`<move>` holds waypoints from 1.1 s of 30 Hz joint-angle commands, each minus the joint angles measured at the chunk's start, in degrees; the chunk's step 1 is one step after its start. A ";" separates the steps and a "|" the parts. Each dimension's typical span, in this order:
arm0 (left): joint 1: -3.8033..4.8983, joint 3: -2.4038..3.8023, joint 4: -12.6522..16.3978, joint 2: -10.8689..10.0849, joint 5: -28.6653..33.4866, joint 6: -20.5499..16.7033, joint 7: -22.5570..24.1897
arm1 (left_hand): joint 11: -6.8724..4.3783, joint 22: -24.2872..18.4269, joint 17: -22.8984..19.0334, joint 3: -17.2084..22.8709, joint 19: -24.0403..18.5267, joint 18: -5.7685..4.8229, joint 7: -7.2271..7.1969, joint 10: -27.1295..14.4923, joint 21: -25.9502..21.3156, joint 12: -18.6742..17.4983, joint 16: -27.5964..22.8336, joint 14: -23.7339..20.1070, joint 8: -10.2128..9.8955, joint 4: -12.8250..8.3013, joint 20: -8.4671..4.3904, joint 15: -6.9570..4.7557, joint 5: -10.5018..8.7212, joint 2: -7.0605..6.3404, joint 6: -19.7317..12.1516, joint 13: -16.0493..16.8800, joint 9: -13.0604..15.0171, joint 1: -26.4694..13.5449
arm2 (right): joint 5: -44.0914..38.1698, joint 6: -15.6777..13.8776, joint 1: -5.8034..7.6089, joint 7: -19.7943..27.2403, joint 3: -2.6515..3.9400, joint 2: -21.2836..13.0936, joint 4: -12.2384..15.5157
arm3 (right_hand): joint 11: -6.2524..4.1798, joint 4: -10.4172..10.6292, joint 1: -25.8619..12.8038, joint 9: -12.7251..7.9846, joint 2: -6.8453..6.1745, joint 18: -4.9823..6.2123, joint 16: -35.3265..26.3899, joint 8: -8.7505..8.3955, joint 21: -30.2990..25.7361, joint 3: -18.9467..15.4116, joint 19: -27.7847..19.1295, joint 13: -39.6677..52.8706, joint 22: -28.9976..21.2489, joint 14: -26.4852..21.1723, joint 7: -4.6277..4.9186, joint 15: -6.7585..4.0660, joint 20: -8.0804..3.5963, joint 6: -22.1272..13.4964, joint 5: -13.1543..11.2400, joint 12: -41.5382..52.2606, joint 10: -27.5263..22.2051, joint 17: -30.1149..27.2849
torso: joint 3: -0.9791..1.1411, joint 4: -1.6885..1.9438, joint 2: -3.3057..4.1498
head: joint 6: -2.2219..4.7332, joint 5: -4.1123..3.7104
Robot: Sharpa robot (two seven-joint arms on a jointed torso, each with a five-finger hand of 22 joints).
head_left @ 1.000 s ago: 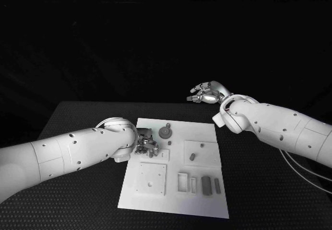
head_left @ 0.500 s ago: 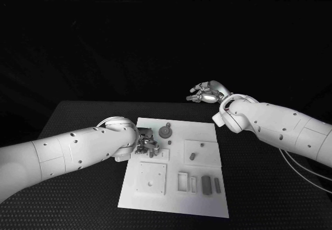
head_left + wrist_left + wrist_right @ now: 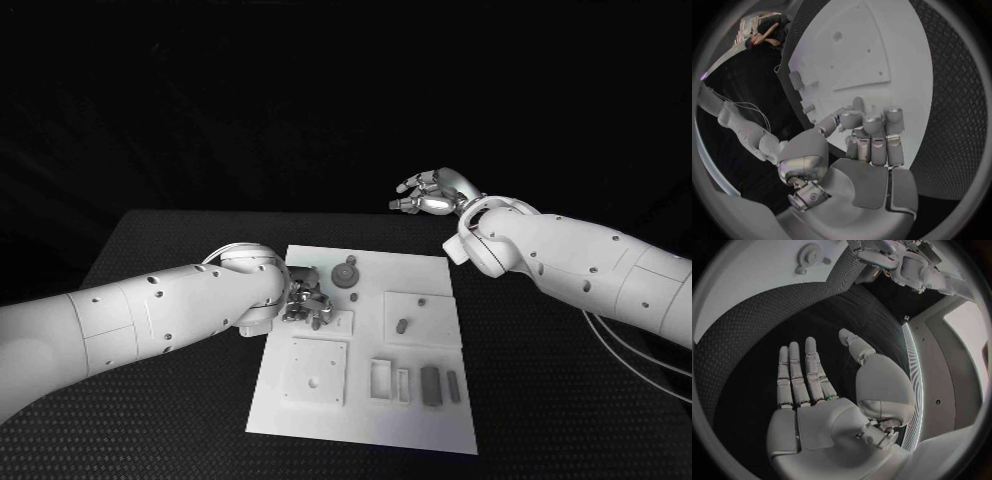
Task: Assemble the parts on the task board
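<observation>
**Left hand down on the board, right hand parked clear**

I have the left hand (image 3: pixel 306 303) low over the left side of the task board (image 3: pixel 433 420), fingers curled together and pressing down near a small square recess. In the left wrist view the fingers (image 3: pixel 872 137) are bunched tight with their tips on or just above the white plate, but I cannot tell whether a part sits between them; nothing shows in the gaps.

The right hand (image 3: pixel 430 195) hangs above the far edge of the table (image 3: pixel 173 250), well apart from the board, palm out and fingers (image 3: pixel 799 375) spread, holding nothing.

On the board I see a gear (image 3: pixel 346 273) near the far edge just beside the left hand, a short peg (image 3: pixel 401 325) standing in the middle panel, and slim parts (image 3: pixel 430 386) lying beside the near slots.

My worry is the left hand. With the fingertips hiding whatever lies beneath them, I judge that a part seated crooked would go unnoticed, and more pressure could jam it or shove the board sideways. The gear lies close enough that a careless lift of the wrist could knock it off its post.
</observation>
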 commanded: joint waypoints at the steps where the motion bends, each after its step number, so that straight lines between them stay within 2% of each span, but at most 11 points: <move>1: -0.33 -0.20 -0.03 0.36 0.04 1.61 0.22 | -2.38 0.10 -0.14 0.34 -0.28 0.29 -5.45 -2.35 -0.22 0.20 0.26 0.15 0.32 0.67 -5.49 -2.02 -0.28 0.35 6.98 -0.11 -0.10 -0.63 | 0.03 0.80 0.01 0.42 0.03 0.06 0.00 | 5.52 -0.01 0.14 -0.09 0.51 -0.04 0.12 0.31 -0.42 -0.44 -0.42 -0.12 0.11 -0.34 1.48 0.28 0.17 0.86 0.33 0.27 -10.37 -0.11 | -0.01 0.02 -0.02 | 0.06 0.04; 9: -0.33 -0.19 -0.49 0.81 0.11 2.12 0.13 | -2.39 0.20 -0.41 0.30 -0.31 0.29 -5.48 -2.40 -0.24 0.38 0.49 0.07 0.43 0.80 -5.50 -2.03 -0.65 0.62 7.00 -0.29 -0.13 -1.10 | 0.03 0.89 0.01 0.41 0.02 0.11 -0.03 | 5.54 0.02 0.15 -0.20 0.53 -0.02 0.22 0.34 -0.54 -0.50 -0.46 -0.44 0.25 -0.42 1.49 0.31 0.21 0.85 0.83 0.39 -10.38 -0.26 | -0.02 0.01 -0.03 | 0.09 0.07; 10: -0.33 -0.19 -0.54 0.83 0.11 2.06 0.09 | -2.40 0.23 -0.52 0.26 -0.30 0.30 -5.48 -2.42 -0.24 0.46 0.59 0.04 0.48 0.86 -5.51 -2.05 -1.09 0.52 7.00 -0.36 -0.14 -1.29 | 0.03 0.89 0.01 0.40 0.02 0.11 -0.03 | 5.55 0.02 0.16 -0.21 0.51 -0.01 0.23 0.34 -0.55 -0.51 -0.47 -0.48 0.27 -0.44 1.49 0.32 0.21 0.86 0.89 0.40 -10.39 -0.28 | -0.02 0.00 -0.03 | 0.11 0.07; 12: -0.33 -0.19 -0.71 0.88 0.11 2.21 0.03 | -2.42 0.33 -0.92 0.32 -0.29 0.35 -5.50 -2.50 -0.30 0.68 0.87 -0.08 0.58 1.19 -5.57 -2.11 -3.24 0.35 6.93 -0.62 -0.20 -1.61 | 0.03 0.91 0.01 0.39 0.02 0.10 -0.04 | 5.56 0.01 0.17 -0.23 0.52 -0.01 0.24 0.35 -0.57 -0.51 -0.48 -0.52 0.29 -0.46 1.49 0.32 0.21 0.86 0.94 0.41 -10.39 -0.30 | -0.04 0.00 -0.01 | 0.14 0.06; 16: -0.33 -0.19 -1.05 1.00 0.11 2.34 0.03 | -2.42 0.40 -1.26 0.42 -0.29 0.37 -5.50 -2.55 -0.36 0.86 1.09 -0.19 0.66 1.44 -5.59 -2.16 -4.43 0.08 6.88 -0.85 -0.25 -1.74 | 0.02 0.93 0.01 0.37 0.02 0.06 -0.04 | 5.57 0.00 0.20 -0.25 0.52 -0.01 0.25 0.35 -0.61 -0.52 -0.50 -0.60 0.32 -0.50 1.49 0.34 0.22 0.85 1.01 0.43 -10.42 -0.34 | -0.04 0.02 -0.03 | 0.16 0.03; 21: -0.32 -0.18 -1.53 1.16 0.11 2.45 0.02 | -2.43 0.45 -1.46 0.70 -0.29 0.39 -5.51 -2.60 -0.39 0.95 1.23 -0.25 0.71 1.57 -5.61 -2.19 -4.37 0.56 6.86 -0.99 -0.28 -1.63 | 0.02 0.94 0.01 0.36 0.02 0.08 -0.04 | 5.59 0.00 0.20 -0.28 0.52 -0.01 0.27 0.36 -0.64 -0.55 -0.52 -0.68 0.35 -0.55 1.49 0.36 0.24 0.85 1.06 0.45 -10.43 -0.38 | -0.04 0.03 -0.01 | 0.16 0.02; 26: -0.32 -0.18 -1.86 1.29 0.11 2.34 -0.03 | -2.41 0.50 -1.63 0.56 -0.30 0.35 -5.48 -2.63 -0.40 1.05 1.34 -0.30 0.74 1.66 -5.58 -2.20 -4.83 0.37 6.80 -1.10 -0.32 -1.86 | 0.02 0.92 0.00 0.37 0.02 0.06 -0.03 | 5.60 0.01 0.19 -0.30 0.53 -0.02 0.28 0.37 -0.67 -0.57 -0.54 -0.74 0.38 -0.59 1.50 0.38 0.25 0.85 1.09 0.47 -10.44 -0.41 | -0.07 0.02 -0.02 | 0.24 -0.02; 27: -0.32 -0.18 -1.92 1.30 0.11 2.32 -0.11 | -2.40 0.53 -1.77 0.50 -0.28 0.36 -5.48 -2.65 -0.42 1.11 1.42 -0.34 0.77 1.77 -5.59 -2.22 -5.73 0.26 6.78 -1.19 -0.34 -1.97 | 0.02 0.90 0.00 0.37 0.02 0.05 -0.02 | 5.60 0.01 0.19 -0.30 0.53 -0.02 0.28 0.37 -0.68 -0.58 -0.54 -0.75 0.39 -0.59 1.50 0.38 0.25 0.85 1.09 0.47 -10.45 -0.41 | -0.07 0.03 -0.01 | 0.23 -0.03; 30: -0.32 -0.17 -2.04 1.29 0.11 2.17 -0.21 | -2.39 0.59 -2.35 0.12 -0.30 0.42 -5.52 -2.77 -0.61 1.35 1.75 -0.55 0.89 3.16 -5.65 -2.33 -13.51 -1.21 6.68 -1.59 -0.44 -2.63 | 0.02 0.91 0.00 0.36 0.02 0.05 0.02 | 5.61 0.02 0.15 -0.32 0.50 -0.02 0.29 0.37 -0.71 -0.62 -0.57 -0.81 0.41 -0.63 1.50 0.40 0.26 0.85 1.09 0.49 -10.47 -0.44 | -0.06 0.03 -0.01 | 0.22 -0.04; 31: -0.32 -0.17 -2.06 1.26 0.11 2.01 -0.24 | -2.38 0.61 -2.46 -0.33 -0.29 0.38 -5.47 -2.80 -0.63 1.40 1.82 -0.59 0.92 3.70 -5.62 -2.34 -14.34 -2.25 6.65 -1.67 -0.45 -3.15 | 0.02 0.92 0.00 0.35 0.02 0.03 0.03 | 5.61 0.03 0.13 -0.33 0.49 -0.03 0.29 0.37 -0.72 -0.64 -0.58 -0.83 0.42 -0.64 1.51 0.40 0.27 0.85 1.09 0.49 -10.47 -0.45 | -0.05 0.03 0.00 | 0.22 -0.06; 33: -0.32 -0.17 -2.17 1.18 0.11 1.78 -0.29 | -2.32 0.63 -2.56 -1.43 -0.31 0.33 -5.40 -2.87 -0.65 1.43 1.91 -0.69 0.97 4.44 -5.57 -2.35 -14.47 -4.24 6.55 -1.74 -0.41 -4.29 | 0.02 0.89 0.00 0.34 0.02 0.03 0.01 | 5.62 0.03 0.13 -0.34 0.48 -0.03 0.29 0.37 -0.74 -0.65 -0.59 -0.86 0.43 -0.66 1.51 0.41 0.27 0.84 1.10 0.50 -10.49 -0.47 | -0.06 0.02 0.00 | 0.22 -0.08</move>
